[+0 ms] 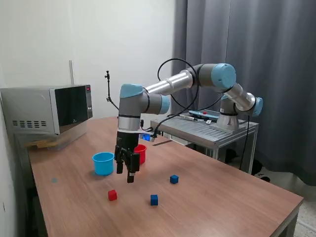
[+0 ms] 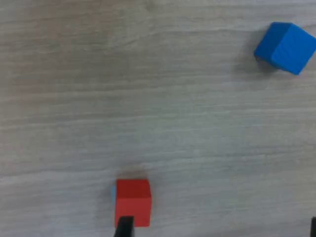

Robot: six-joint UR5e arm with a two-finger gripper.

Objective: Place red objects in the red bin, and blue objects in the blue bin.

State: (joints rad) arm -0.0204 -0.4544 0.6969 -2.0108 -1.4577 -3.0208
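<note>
My gripper (image 1: 125,174) hangs open and empty above the wooden table, between the cups and the cubes. The red cup (image 1: 141,152) stands just behind it, partly hidden by the fingers. The light-blue cup (image 1: 103,163) stands beside the gripper on the exterior view's left. One red cube (image 1: 112,195) lies in front of the gripper; a second red cube is not in view. Two dark blue cubes (image 1: 154,199) (image 1: 174,179) lie further to the exterior view's right. In the wrist view the red cube (image 2: 132,202) appears next to one fingertip (image 2: 124,228), and one blue cube (image 2: 285,41) lies apart.
A microwave (image 1: 49,109) stands at the table's back on the exterior view's left. A metal stand (image 1: 207,129) bearing the arm's base is at the back right. The table's front edge (image 1: 276,217) runs close to the exterior view's right.
</note>
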